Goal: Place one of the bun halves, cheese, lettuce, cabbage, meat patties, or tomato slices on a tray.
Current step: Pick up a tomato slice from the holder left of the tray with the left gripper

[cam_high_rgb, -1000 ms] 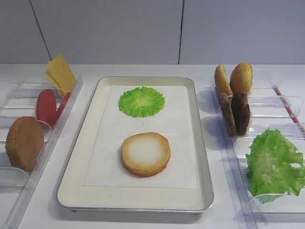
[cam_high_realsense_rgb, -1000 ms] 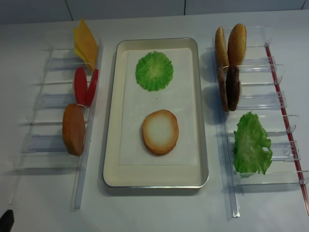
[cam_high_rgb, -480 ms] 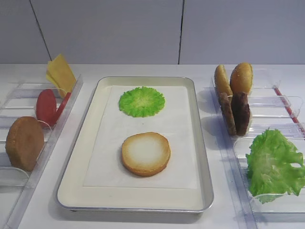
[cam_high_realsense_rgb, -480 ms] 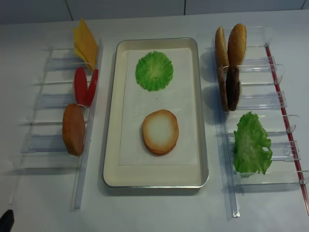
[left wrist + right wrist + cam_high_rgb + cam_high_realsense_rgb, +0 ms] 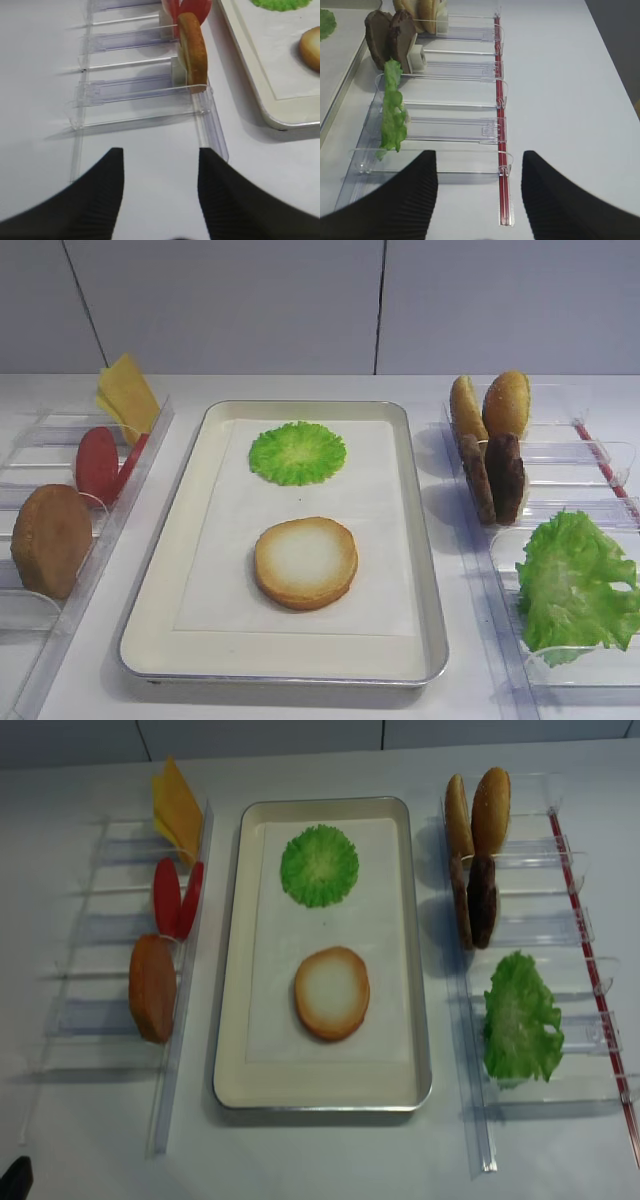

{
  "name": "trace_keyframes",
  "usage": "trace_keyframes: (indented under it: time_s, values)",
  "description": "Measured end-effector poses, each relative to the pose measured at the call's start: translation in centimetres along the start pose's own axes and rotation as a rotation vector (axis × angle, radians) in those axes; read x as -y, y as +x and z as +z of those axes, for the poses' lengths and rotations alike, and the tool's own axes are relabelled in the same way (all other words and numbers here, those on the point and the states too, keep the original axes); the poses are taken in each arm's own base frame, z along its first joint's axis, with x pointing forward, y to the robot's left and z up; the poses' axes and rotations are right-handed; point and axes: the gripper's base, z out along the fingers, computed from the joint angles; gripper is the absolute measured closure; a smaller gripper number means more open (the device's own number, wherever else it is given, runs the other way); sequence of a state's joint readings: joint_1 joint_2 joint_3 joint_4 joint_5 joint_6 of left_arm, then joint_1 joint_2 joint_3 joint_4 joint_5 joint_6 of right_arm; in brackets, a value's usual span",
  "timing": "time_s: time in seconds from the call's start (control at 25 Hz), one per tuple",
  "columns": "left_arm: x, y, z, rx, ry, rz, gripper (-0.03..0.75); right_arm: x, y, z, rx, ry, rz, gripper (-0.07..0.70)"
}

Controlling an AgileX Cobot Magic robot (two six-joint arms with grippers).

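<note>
1. Cheese (image 5: 126, 393), thin square yellow slices, leans upright at the far end of the left clear plastic rack (image 5: 60, 570).
2. Nearer in that same rack stand two smooth pinkish-red tomato slices (image 5: 98, 462), and nearer again one golden-brown bun half (image 5: 50, 540) on edge.
3. The left gripper (image 5: 160, 192) hovers over bare white table (image 5: 300, 702) just short of this rack; its two dark ribbed fingers (image 5: 90, 200) stand well apart with nothing between them.
4. The tray (image 5: 160, 570), cream with a silver metal rim, rounded corners and a white paper liner, lies in the middle.
5. On the liner a frilly round green cabbage leaf (image 5: 297, 452) lies flat at the far end, and a bun half with its pale cut face up (image 5: 305, 562) lies flat nearer the front, apart from the leaf.
6. The right clear rack (image 5: 560, 670) holds two more bun halves (image 5: 490, 406) upright at the far end, then two dark, rough meat patties (image 5: 493, 478) on edge, then a crinkled green lettuce leaf (image 5: 575, 585).
7. The right gripper (image 5: 479, 192) hovers by the near end of this rack, black ribbed fingers spread wide and empty.
</note>
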State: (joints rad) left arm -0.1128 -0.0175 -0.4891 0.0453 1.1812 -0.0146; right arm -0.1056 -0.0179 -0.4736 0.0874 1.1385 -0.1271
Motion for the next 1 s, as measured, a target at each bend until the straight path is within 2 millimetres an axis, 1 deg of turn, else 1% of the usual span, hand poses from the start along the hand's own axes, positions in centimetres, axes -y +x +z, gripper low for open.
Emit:
trace_keyframes:
  time_s: [0.12, 0.28, 0.36, 0.48, 0.6, 0.72, 0.88, 1.0]
  values:
    - [0.3, -1.4, -0.5, -0.01, 0.033, -0.014, 0.395, 0.0, 0.0, 0.0, 0.0, 0.0, 0.0, 0.239]
    - [0.4, -4.8, -0.6, -0.038, 0.049, -0.022, 0.394, 0.0, 0.0, 0.0, 0.0, 0.0, 0.0, 0.239]
    - [0.6, -6.7, -0.3, -0.059, 0.071, -0.035, 0.391, 0.0, 0.0, 0.0, 0.0, 0.0, 0.0, 0.239]
    - [1.0, -9.6, 1.1, -0.125, 0.1, -0.052, 0.366, 0.0, 0.0, 0.0, 0.0, 0.0, 0.0, 0.239]
    - [1.2, -12.4, 3.6, -0.217, 0.112, -0.037, 0.333, 0.0, 0.0, 0.0, 0.0, 0.0, 0.0, 0.239]
    - [1.6, -14.8, 6.4, -0.277, 0.144, -0.013, 0.323, 0.0, 0.0, 0.0, 0.0, 0.0, 0.0, 0.239]
    - [2.2, -17.3, 10.7, -0.352, 0.177, 0.005, 0.319, 0.0, 0.0, 0.0, 0.0, 0.0, 0.0, 0.239]
    - [3.6, -18.8, 13.6, -0.393, 0.213, 0.042, 0.319, 0.0, 0.0, 0.0, 0.002, 0.0, 0.0, 0.239]
